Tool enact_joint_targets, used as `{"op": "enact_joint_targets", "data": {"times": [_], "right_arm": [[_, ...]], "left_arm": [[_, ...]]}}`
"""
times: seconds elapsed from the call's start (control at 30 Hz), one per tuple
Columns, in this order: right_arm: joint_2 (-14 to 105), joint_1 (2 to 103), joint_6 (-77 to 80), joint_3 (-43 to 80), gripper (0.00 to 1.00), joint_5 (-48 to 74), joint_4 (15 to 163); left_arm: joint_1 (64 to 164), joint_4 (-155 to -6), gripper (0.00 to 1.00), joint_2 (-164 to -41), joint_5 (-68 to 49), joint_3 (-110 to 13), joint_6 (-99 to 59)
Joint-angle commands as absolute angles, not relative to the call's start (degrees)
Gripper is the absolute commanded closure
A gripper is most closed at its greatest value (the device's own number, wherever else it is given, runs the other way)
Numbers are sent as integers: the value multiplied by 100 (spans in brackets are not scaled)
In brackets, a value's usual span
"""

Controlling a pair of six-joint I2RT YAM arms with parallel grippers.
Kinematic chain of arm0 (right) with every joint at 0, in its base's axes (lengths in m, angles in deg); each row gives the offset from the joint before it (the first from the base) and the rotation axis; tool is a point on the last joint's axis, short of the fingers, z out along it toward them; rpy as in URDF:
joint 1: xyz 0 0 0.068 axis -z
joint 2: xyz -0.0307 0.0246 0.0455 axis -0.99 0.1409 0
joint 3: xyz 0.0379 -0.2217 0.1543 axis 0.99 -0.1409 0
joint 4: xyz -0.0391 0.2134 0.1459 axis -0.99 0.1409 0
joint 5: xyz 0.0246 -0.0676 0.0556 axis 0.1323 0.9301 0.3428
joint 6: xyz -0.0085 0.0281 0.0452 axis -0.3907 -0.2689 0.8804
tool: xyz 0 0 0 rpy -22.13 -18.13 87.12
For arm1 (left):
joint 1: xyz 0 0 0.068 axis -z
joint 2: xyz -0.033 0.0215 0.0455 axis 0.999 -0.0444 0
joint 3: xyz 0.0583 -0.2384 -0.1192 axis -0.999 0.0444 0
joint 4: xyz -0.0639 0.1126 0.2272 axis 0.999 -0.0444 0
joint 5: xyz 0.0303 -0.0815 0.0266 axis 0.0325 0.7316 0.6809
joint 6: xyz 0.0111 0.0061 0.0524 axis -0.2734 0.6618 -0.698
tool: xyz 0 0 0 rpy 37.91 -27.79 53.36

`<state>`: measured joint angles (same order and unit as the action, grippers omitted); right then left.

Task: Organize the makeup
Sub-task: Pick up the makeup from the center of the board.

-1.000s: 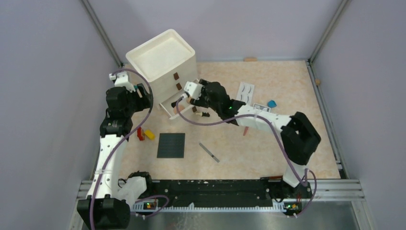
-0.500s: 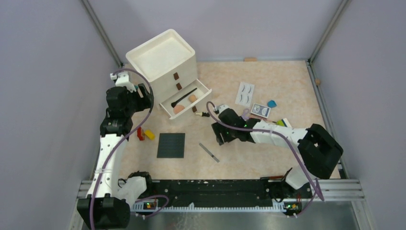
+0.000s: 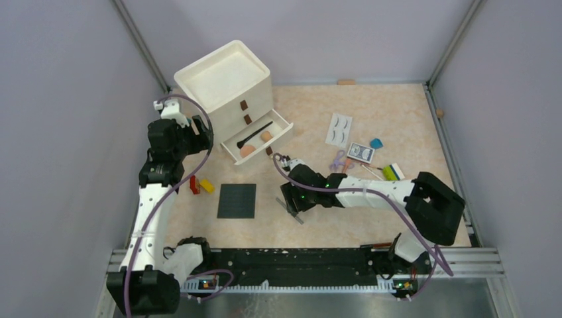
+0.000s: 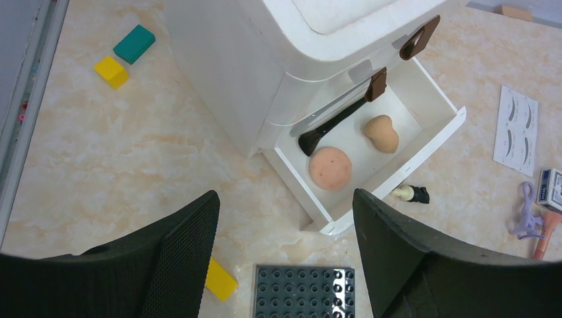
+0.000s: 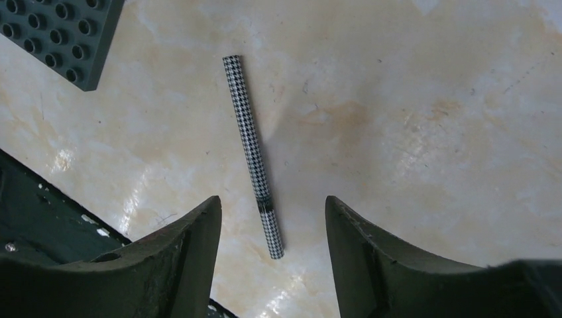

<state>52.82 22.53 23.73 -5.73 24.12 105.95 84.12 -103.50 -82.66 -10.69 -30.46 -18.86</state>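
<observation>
My right gripper point(image 5: 272, 215) hangs open over the checkered pencil point(image 5: 253, 152); my left gripper point(image 4: 285, 225) is open, empty, beside the drawer point(image 4: 405, 169) chest.

This is a robot test cell in a lab, not a home. A bench point(image 3: 371, 225) with a marble-pattern top is boxed in by plain lilac panels point(image 3: 59, 99) and bare metal frame posts point(image 3: 141, 46), one rising just behind the white drawer chest point(image 3: 225, 83). Across the bench from the chest, a black rail point(image 3: 298, 258) carries the left arm point(image 3: 154, 195) and the right arm point(image 3: 371, 193).
</observation>
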Motion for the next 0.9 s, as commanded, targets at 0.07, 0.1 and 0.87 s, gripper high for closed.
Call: {"op": "enact_joint_targets", "data": {"times": [0.07, 0.1, 0.87], "right_arm": [[6048, 1900, 2078, 118, 48, 2672, 10814], [6172, 1835, 2002, 211, 49, 2740, 10885], [6148, 2822, 447, 1689, 100, 3684, 10043]], "left_arm": [[8411, -10134, 21, -8296, -946, -3069, -1826], [8411, -10134, 21, -8304, -947, -3069, -1826], [8413, -10145, 22, -8264, -1032, -3062, -1861]]}}
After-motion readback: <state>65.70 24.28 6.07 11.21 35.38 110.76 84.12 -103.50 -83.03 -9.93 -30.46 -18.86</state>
